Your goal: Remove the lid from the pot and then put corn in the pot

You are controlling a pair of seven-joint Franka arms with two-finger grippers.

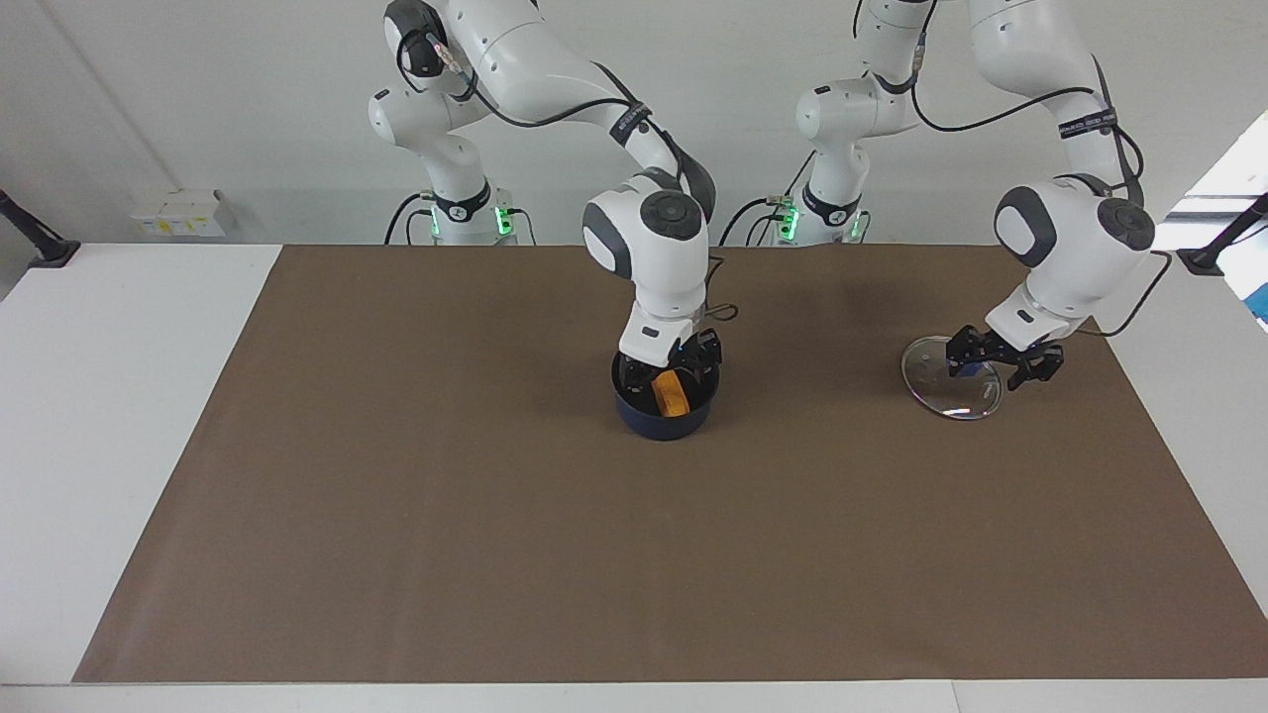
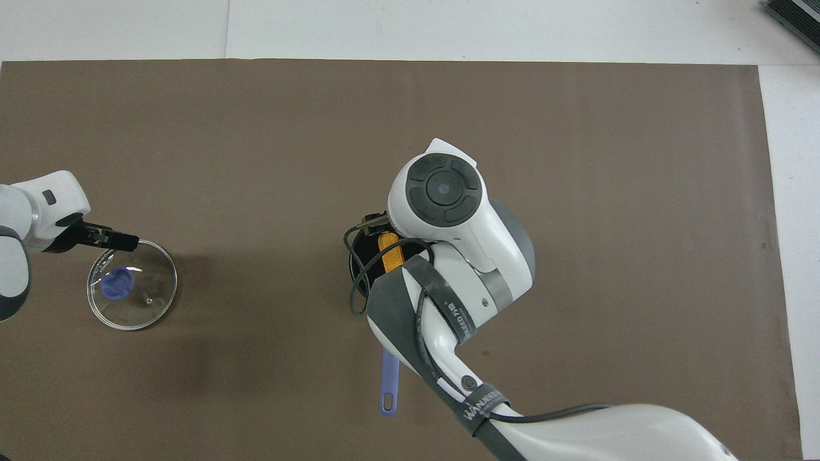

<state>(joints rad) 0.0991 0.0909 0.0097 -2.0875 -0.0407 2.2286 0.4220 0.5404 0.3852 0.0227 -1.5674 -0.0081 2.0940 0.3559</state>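
Looking down the facing camera, I see the pot (image 1: 662, 408) sitting mid-mat with the corn (image 1: 673, 393) lying inside it on the black bottom; the pot's long handle (image 2: 389, 384) points toward the robots. My right gripper (image 1: 677, 362) hangs just above the pot's rim, fingers spread and holding nothing. The lid (image 1: 949, 377) lies flat on the brown mat (image 1: 396, 495) toward the left arm's end of the table, blue knob (image 2: 118, 283) up. My left gripper (image 1: 1003, 355) is over it, fingers apart, gripping nothing
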